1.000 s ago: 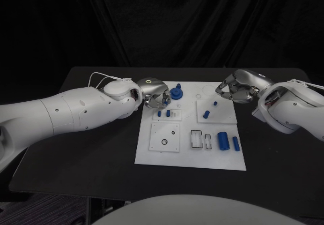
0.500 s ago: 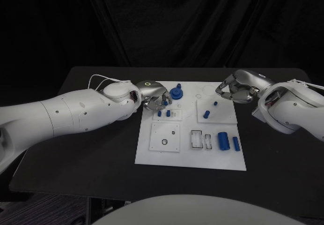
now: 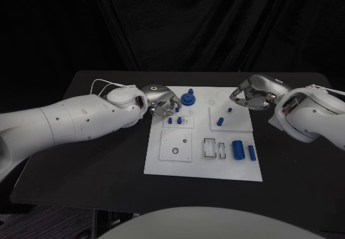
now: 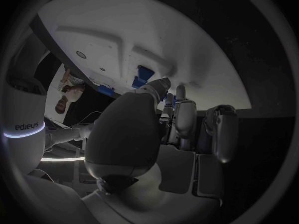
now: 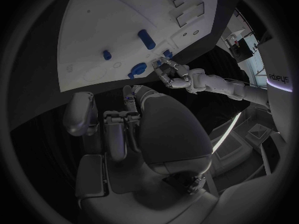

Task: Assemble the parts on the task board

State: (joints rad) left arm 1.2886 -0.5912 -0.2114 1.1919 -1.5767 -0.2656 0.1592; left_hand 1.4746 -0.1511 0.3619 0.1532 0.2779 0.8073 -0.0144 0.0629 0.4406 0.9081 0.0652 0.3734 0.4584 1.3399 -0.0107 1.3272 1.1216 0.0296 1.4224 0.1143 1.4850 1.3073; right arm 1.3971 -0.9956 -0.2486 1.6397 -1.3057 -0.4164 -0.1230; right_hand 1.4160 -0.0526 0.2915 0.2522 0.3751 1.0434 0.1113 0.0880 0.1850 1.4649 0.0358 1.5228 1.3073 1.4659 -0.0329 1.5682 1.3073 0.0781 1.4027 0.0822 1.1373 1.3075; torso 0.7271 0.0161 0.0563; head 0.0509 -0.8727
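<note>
The white task board (image 3: 203, 164) lies in the middle of the black table. At its far edge stands a blue stacked piece (image 3: 188, 98). Two small blue pegs (image 3: 174, 120) stand in a plate on the left, and two more blue pegs (image 3: 221, 120) on the right plate. Two blue cylinders (image 3: 243, 150) lie at the right side. My left hand (image 3: 164, 99) hovers at the far left corner, just left of the stacked piece, with its fingers (image 4: 184, 109) stretched toward the board (image 4: 137, 30) and nothing seen in them. My right hand (image 3: 252, 95) hangs over the far right edge, its fingers (image 5: 118, 129) curled in on nothing.
Near the front left of the board is a square plate with small holes (image 3: 176, 147), and beside it a slotted block (image 3: 209, 148). Bare black table (image 3: 100, 169) runs along both sides of the board and in front of it.
My left hand has drawn back a little, away from the two small pegs toward the board's far left corner. The right hand and the parts have stayed put.
</note>
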